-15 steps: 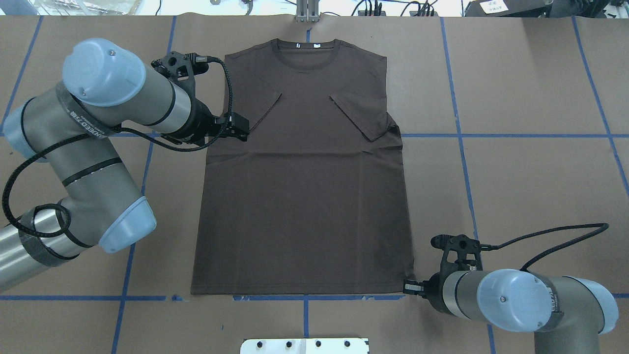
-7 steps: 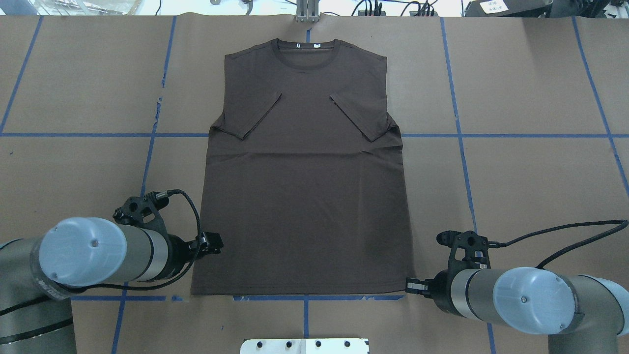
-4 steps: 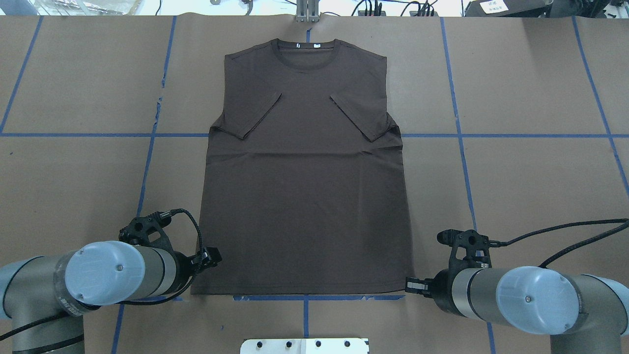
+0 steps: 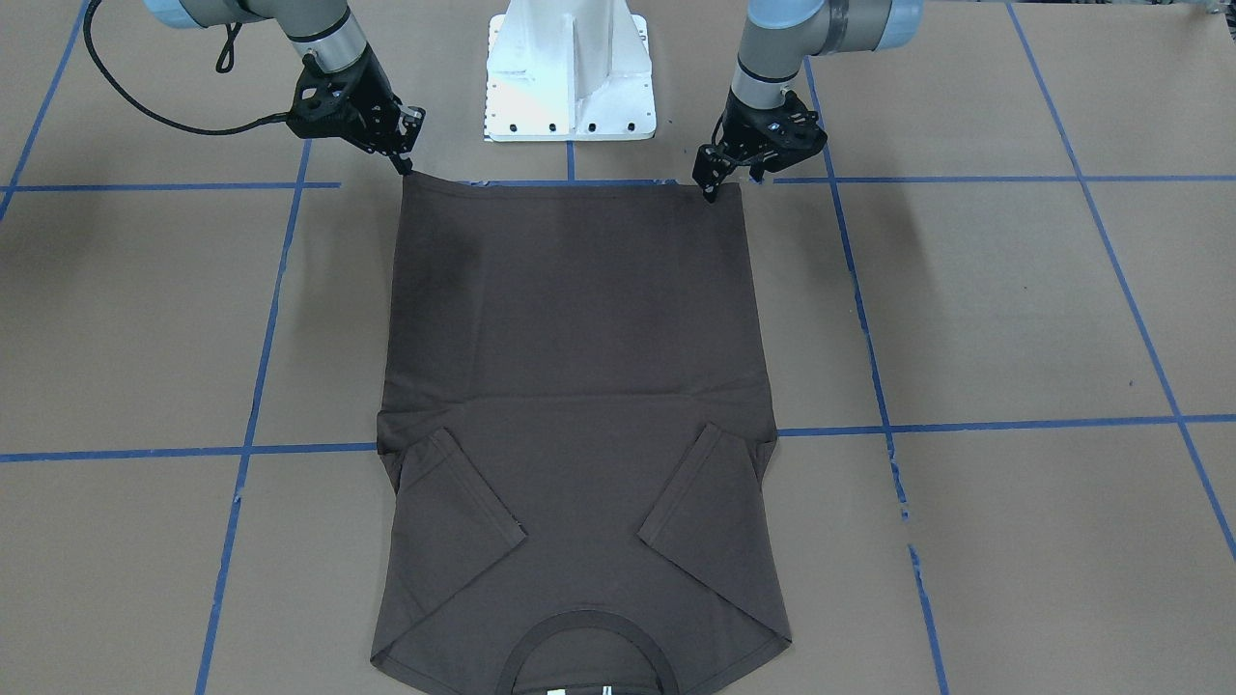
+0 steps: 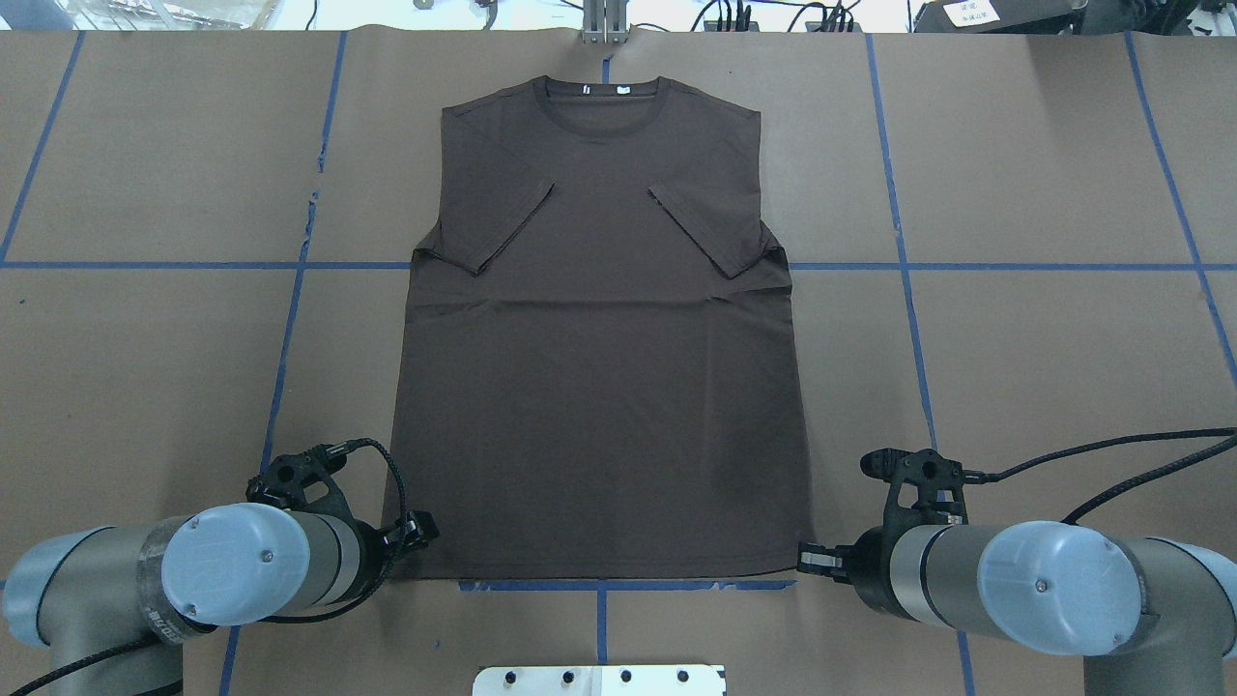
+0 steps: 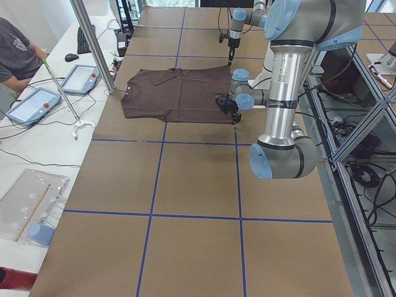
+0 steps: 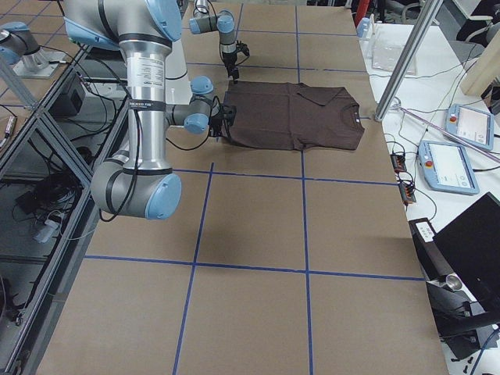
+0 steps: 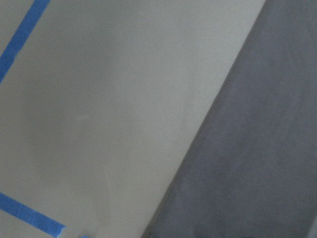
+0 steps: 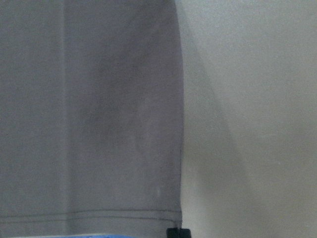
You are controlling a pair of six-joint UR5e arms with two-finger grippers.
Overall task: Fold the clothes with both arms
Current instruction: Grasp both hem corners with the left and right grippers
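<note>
The dark brown T-shirt (image 5: pixel 599 387) lies flat on the brown table cover, sleeves folded in and collar at the far side; it also shows in the front view (image 4: pixel 570 338). My left gripper (image 5: pixel 420 532) sits low at the hem's left corner (image 4: pixel 713 188) and looks open. The left wrist view shows the shirt's flat side edge (image 8: pixel 257 163). My right gripper (image 5: pixel 807 559) sits low at the hem's right corner (image 4: pixel 406 164) and is shut on it. In the right wrist view the shirt corner (image 9: pixel 89 109) is pinched in the black fingertips.
The white pedestal base (image 4: pixel 570 68) stands just behind the hem. Blue tape lines (image 5: pixel 899 266) cross the cover. A metal pole (image 6: pixel 93 43), tablets (image 6: pixel 31 105) and a seated person (image 6: pixel 15 55) are beyond the collar end.
My left arm has swung from the shirt's left sleeve down to the hem's left corner. The right arm has barely moved. The shirt has not shifted.
</note>
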